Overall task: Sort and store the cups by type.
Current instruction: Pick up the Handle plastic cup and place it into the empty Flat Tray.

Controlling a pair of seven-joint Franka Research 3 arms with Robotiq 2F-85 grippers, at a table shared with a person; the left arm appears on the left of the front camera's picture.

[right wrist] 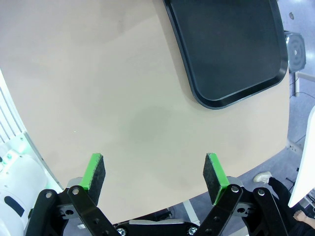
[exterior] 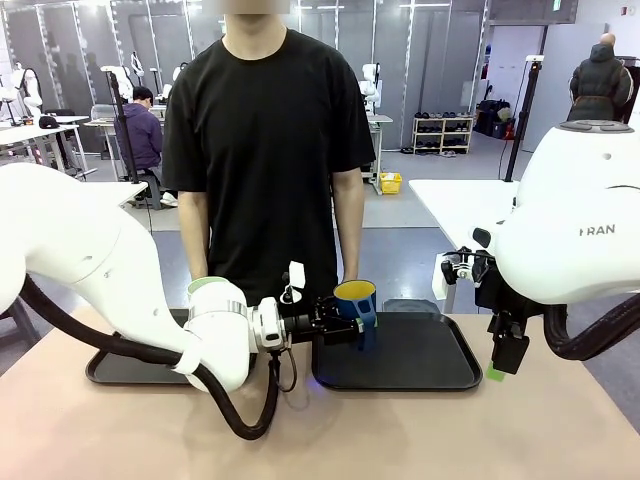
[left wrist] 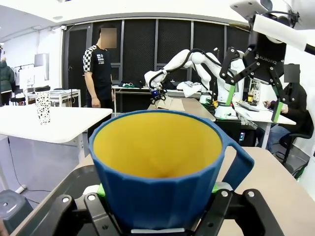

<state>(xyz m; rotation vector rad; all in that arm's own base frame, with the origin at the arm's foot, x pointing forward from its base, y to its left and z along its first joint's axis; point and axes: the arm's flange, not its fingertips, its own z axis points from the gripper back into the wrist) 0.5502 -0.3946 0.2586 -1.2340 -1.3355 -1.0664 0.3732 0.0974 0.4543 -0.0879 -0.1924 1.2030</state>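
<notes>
- The left gripper (exterior: 345,328) clamps the dark blue handled mug with yellow inside (exterior: 356,303) above the black plastic tray (exterior: 420,355).
- The right gripper (right wrist: 155,178) hangs with jaws spread, empty, over the beige table (right wrist: 98,88).

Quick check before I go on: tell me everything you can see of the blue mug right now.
The blue mug is dark blue outside with faceted walls, yellow inside, and looks empty. It looks like glazed ceramic or plastic. One looped handle juts from its side. It stands roughly upright with its mouth up, clamped by its body between the green pads of the left tool, over the near left part of the right black tray. Whether its base touches the tray cannot be told.
</notes>
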